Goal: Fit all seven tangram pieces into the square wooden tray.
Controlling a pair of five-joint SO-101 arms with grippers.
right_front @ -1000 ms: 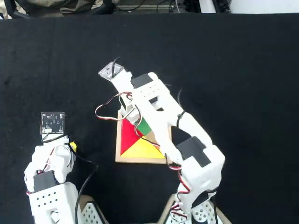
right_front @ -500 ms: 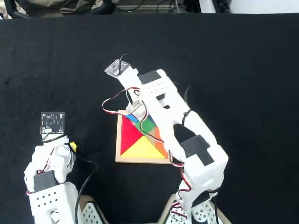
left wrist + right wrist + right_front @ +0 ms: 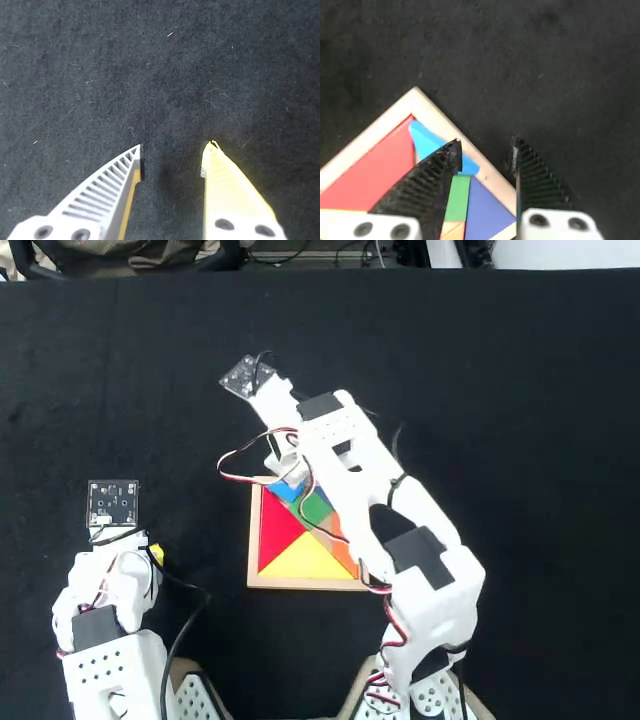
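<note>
Black cloth table [image 3: 500,390]; right gripper [image 3: 484,145] parted over wooden tray [image 3: 432,112] edge; left gripper [image 3: 174,147] parted above cloth

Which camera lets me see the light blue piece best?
The right wrist view: the light blue piece lies close up at a corner of the tray, one edge under the right end effector. The high view shows a sliver beside the right arm. The left wrist view faces black table.
</note>
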